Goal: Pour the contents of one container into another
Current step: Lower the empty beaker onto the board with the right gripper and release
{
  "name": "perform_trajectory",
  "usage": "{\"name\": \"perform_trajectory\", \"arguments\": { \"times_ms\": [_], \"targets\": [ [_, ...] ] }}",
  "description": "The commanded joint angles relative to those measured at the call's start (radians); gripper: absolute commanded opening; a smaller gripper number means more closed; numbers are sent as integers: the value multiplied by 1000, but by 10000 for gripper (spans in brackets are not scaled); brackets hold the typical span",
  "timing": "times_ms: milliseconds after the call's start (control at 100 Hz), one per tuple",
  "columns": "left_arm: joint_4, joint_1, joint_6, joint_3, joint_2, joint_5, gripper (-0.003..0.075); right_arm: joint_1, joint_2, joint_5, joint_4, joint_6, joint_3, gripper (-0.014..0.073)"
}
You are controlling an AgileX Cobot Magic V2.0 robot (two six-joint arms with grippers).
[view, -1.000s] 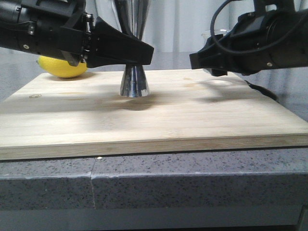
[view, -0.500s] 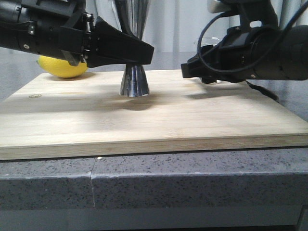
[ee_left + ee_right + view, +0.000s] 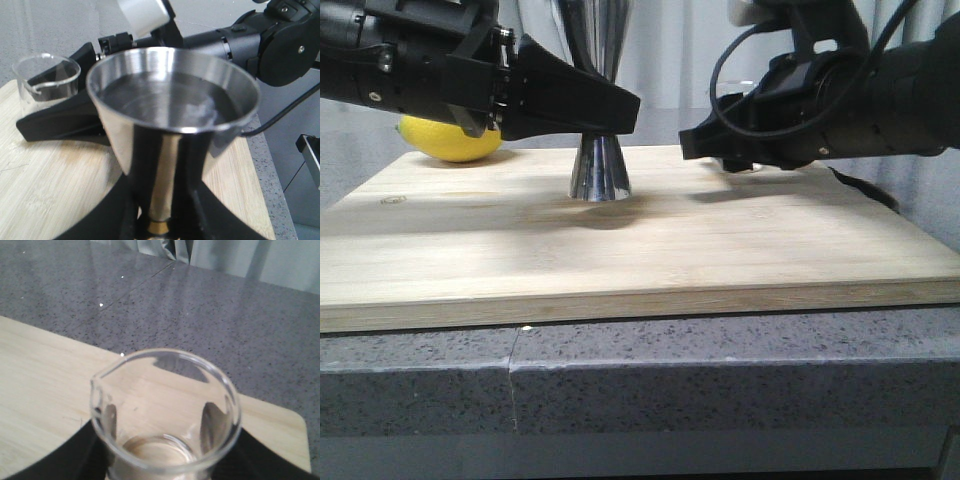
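So the left gripper (image 3: 605, 105) is clamped on the jigger (image 3: 599, 165), with its black fingers (image 3: 200, 210) pinched in around the narrow waist, right about where the gold band sits. The jigger is held upright over the wooden board (image 3: 640, 250), foot clear of the wood, long axis straight up and down, open top cone facing up. From the left wrist view you look right into that cup, and the steel inside looks dark and shiny; can't tell if there's liquid in there or just reflections.

The right gripper (image 3: 705, 145) has the glass beaker (image 3: 165, 410), its fingers (image 3: 210, 422) pressed against opposite sides of the glass, so it's a narrow grip closed on the beaker. The beaker is upright too, mouth up, and its little pouring lip shows on the rim in the right wrist view. In the left wrist view the lip looks turned toward the jigger's side. In the front view the beaker is mostly hidden behind the arm, over the far right part of the board, and whether it's touching the wood or not I honestly can't tell. It sits near the jigger but clearly apart from it.

There's a lemon (image 3: 450, 138) at the far left corner of the board, behind the left arm
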Motion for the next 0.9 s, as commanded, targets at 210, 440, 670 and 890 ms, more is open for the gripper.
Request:
{"name": "perform_trajectory", "arguments": {
  "times_ms": [210, 440, 670, 890],
  "targets": [
    [-78, -10, -3, -29, -40, 68, -13, 0, -25, -81, -11, 2, -29, 219],
    [-78, -10, -3, -29, -40, 68, -13, 0, -25, -84, -11, 2, -29, 222],
    [-78, -10, -3, -29, -40, 68, -13, 0, -25, -77, -11, 2, -29, 311],
    [-78, -10, -3, -29, -40, 68, -13, 0, -25, -100, -11, 2, -29, 524]
  ]
}}
